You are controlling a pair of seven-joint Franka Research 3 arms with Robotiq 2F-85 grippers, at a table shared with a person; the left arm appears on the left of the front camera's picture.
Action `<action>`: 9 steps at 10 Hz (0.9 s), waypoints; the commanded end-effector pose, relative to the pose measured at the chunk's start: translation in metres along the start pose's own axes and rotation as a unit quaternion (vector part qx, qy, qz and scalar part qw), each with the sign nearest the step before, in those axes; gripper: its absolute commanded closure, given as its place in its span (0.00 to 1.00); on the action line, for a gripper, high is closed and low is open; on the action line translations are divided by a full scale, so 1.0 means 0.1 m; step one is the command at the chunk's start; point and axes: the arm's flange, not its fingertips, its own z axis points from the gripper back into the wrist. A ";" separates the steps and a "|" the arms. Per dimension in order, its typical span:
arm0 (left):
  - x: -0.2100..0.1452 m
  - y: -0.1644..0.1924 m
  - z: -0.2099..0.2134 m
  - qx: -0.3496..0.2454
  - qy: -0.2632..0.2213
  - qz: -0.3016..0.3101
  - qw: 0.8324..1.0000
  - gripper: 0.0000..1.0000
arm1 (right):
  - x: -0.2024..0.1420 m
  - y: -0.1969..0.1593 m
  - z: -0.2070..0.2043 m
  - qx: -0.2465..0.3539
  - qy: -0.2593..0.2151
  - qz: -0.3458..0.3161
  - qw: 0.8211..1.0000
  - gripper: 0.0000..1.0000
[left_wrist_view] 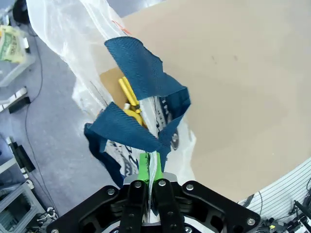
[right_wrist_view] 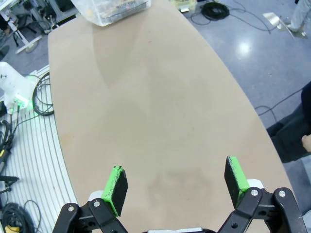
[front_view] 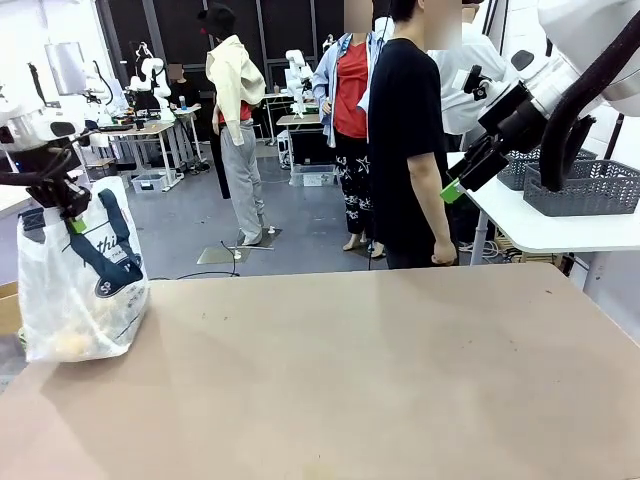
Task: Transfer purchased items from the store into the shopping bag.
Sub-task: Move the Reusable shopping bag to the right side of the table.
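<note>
Table [front_view: 350, 380]: bare tan top in the near and middle ground.
Left gripper [left_wrist_view: 149, 167]: jaws pinched tight on the white rim of the shopping bag [front_view: 80, 280] — bag hangs at the table's left edge, its base touching the top.
Bag contents: yellow pieces [left_wrist_view: 130, 104] and a tan packet [left_wrist_view: 111, 80] inside.
Right gripper [right_wrist_view: 176, 185]: jaws wide, nothing between — raised above the table's far right.
Person [front_view: 405, 140]: standing past the far edge.
Grey lattice basket [front_view: 585, 185]: on a white side table, far right.

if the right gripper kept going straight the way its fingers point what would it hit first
Most likely the bare tan tabletop. The right gripper is open with nothing between its pads, and its wrist view looks down at a slant onto empty table surface. How far above the table it hangs is unclear.
</note>
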 end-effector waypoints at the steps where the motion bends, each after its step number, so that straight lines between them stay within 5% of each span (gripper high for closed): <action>1: -0.04 0.04 0.02 -0.014 -0.016 -0.018 1.000 1.00 | 0.00 0.00 -0.02 -0.004 -0.006 0.004 1.000 0.00; 9: -0.23 0.13 -0.18 -0.030 0.006 0.014 0.999 1.00 | 0.00 0.00 -0.02 -0.004 -0.006 0.004 1.000 0.00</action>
